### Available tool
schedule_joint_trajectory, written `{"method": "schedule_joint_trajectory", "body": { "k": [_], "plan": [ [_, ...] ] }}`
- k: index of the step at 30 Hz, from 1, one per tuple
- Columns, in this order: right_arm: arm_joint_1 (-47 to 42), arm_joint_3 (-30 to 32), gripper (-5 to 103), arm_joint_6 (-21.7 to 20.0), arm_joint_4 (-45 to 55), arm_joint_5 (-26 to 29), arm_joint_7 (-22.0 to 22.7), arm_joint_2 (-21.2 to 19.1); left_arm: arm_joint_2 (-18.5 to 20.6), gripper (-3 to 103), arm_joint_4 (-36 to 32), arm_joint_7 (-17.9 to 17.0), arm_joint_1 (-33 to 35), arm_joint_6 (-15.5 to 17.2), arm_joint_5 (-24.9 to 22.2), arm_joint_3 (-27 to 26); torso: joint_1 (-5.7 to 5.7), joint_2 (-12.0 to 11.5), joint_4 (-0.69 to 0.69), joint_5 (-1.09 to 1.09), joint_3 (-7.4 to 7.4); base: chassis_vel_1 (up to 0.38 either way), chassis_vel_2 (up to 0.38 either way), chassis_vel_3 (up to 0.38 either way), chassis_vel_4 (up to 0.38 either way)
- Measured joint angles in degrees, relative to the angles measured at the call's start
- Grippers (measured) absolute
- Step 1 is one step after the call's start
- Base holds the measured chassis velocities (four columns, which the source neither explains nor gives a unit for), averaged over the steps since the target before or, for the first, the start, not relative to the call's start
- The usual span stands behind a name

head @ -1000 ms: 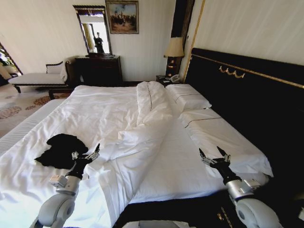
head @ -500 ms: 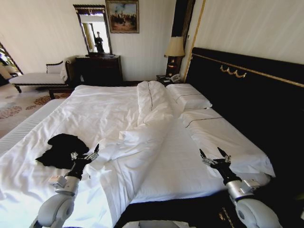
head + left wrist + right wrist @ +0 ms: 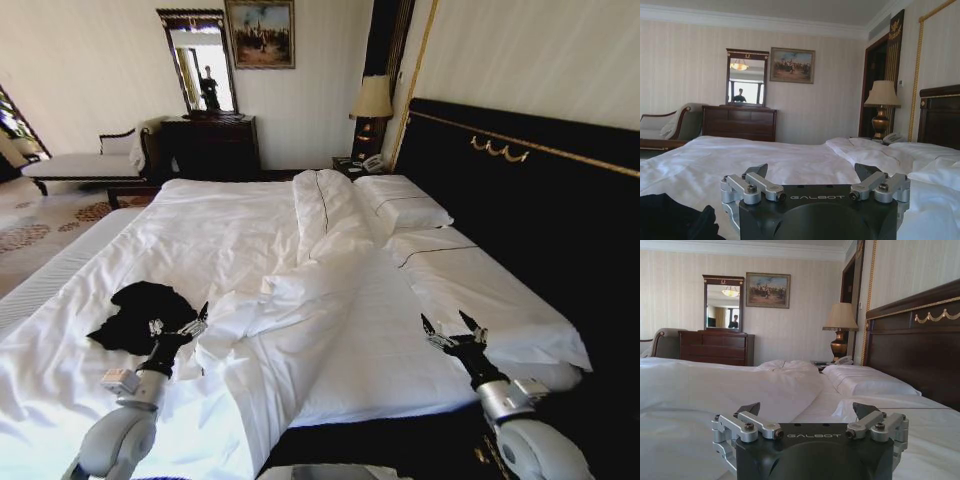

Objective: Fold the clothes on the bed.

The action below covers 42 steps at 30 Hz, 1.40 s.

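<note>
Approach is the step in hand: both hands hang open and empty, left hand (image 3: 178, 325) beside the crumpled black T-shirt (image 3: 140, 314) (unfolded) on the bed (image 3: 230, 230), right hand (image 3: 453, 330) well apart. Next, probably, spreading it flat.

**Left gripper low over the bed, fingers apart**

Left gripper (image 3: 811, 172) sits just above the white bed (image 3: 790, 160), jaws spread, nothing between them. Black T-shirt (image 3: 670, 217) bunched on the duvet just beside it. Beyond the bed's far edge: dark dresser (image 3: 739, 122), mirror (image 3: 746, 77), framed painting (image 3: 792, 65). Lamp (image 3: 882, 107) by the headboard (image 3: 940, 117).
</note>
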Motion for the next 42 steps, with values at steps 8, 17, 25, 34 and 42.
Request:
{"method": "schedule_joint_trajectory", "body": {
  "k": [8,17,25,34,42],
  "plan": [
    [0.00,0.00,100,-0.01,0.02,0.01,-0.02,-0.02,-0.06,101,0.02,-0.05,0.11,0.00,0.05,0.02,-0.01,0.00,0.00,-0.01,0.00,0.139,0.140,-0.133,-0.132],
    [-0.02,0.00,100,-0.10,0.00,-0.08,-0.01,0.02,-0.41,100,-0.02,-0.05,0.57,-0.09,0.29,0.13,0.00,0.00,0.00,0.00,0.00,0.127,0.124,-0.116,-0.121],
    [-0.21,0.04,100,-0.34,0.41,-0.07,-0.01,0.10,-0.31,99,-0.29,-0.02,0.41,-0.10,0.00,-0.03,0.00,0.00,-0.01,0.00,0.00,0.116,0.114,-0.121,-0.116],
    [-0.85,0.06,100,-0.34,0.86,-0.46,-0.04,0.74,-0.34,99,-0.40,0.07,1.12,-0.25,-0.01,-0.16,0.00,0.00,0.00,0.00,0.00,0.125,0.128,-0.124,-0.132],
    [-0.95,0.01,100,-0.35,1.24,-0.55,-0.04,0.83,-0.29,99,-0.74,0.09,1.31,-0.33,-0.08,-0.25,0.00,0.00,0.00,0.00,0.00,0.133,0.137,-0.126,-0.126]
  ]
}}
